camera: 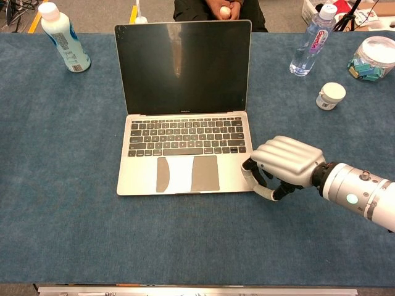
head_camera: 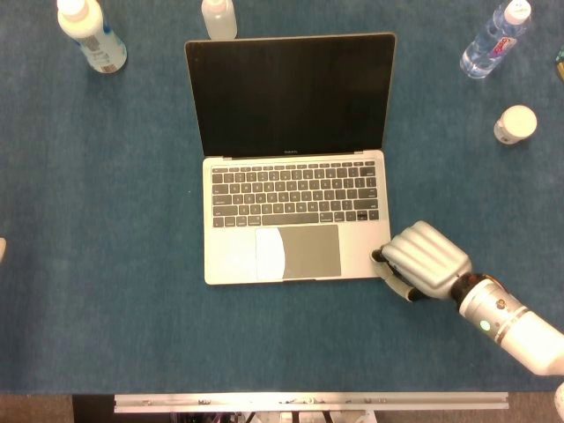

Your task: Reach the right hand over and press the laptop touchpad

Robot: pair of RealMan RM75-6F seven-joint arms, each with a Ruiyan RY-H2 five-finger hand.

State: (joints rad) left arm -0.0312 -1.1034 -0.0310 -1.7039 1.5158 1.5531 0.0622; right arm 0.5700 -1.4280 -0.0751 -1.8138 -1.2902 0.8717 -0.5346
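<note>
Silver laptop (head_camera: 295, 203): open, screen dark, sits mid tabletop (head_camera: 106, 264); keyboard at 12 of the touchpad.
touchpad (head_camera: 298, 251): centre of the palm rest, nothing on it atm. White glare patch covers its left part in head view.
right hand (camera: 285, 163): at about 3 o'clock from the touchpad, over the laptop's front-right corner. Fingers curled in, holding nothing, fingertips (camera: 250, 169) touching or just above the palm rest edge, can't tell which from either view. Thumb tucked under.
left hand: just a fingertip in view tbh, at the left edge of head view.
risk 1: imo the curled knuckles are low and right by the laptop edge, so sliding toward 9 could shove the whole laptop sideways instead of pressing anything.
risk 2: hand is wide vs the pad, so coming in a bit toward 12 prob mashes the bottom key row, not the pad.
risk 3: pressing w/ a closed fist = blunt contact, might land on bare palm rest beside the pad. One extended finger would be cleaner.
in the way: nothing between hand and pad, just bare palm rest.
around: white bottle w/ blue label (camera: 63, 37) at 10-11, well apart; water bottle (camera: 310, 40) at 1-2; small white jar (camera: 331, 95) at 2; clear tub (camera: 376, 57) far right edge in chest view. None near the path.
person (camera: 216, 12): across the tabletop at 12, behind the screen, only partly seen.
</note>
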